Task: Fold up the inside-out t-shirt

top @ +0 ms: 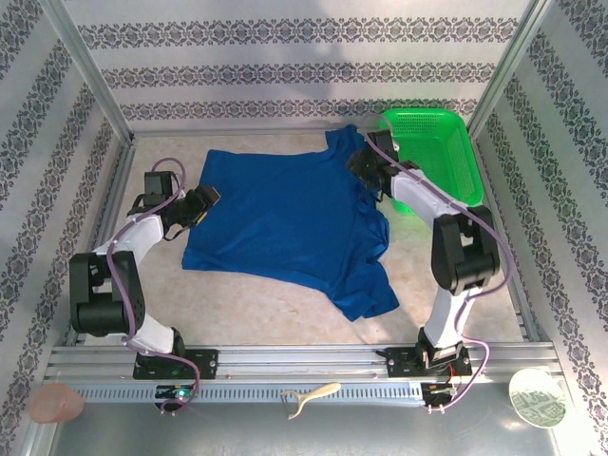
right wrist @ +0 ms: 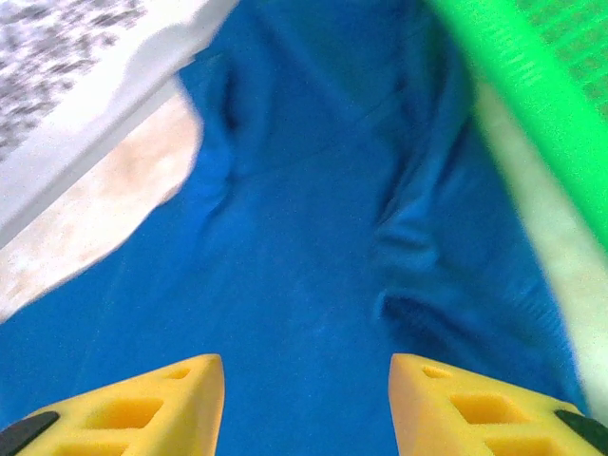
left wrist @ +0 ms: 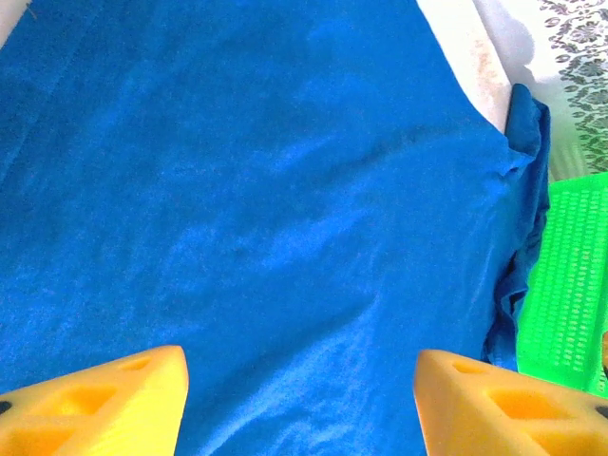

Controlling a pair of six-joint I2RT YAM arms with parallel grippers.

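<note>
The blue t-shirt (top: pixel 285 218) lies spread flat in the middle of the worktop (top: pixel 256 309). The side facing up is plain blue. Its long way runs from left to right. The bottom edge is on the left. The two sleeves are on the right, one toward the far side and one toward the near side.

The left hand (top: pixel 207 201) is at the shirt's left edge. Its yellow fingers (left wrist: pixel 114 399) are wide apart and hold nothing. The right hand (top: pixel 361 163) is over the far sleeve, fingers apart too, gripping nothing.

A green basket (top: pixel 456 161) stands in the far right corner, just beside that sleeve.
</note>
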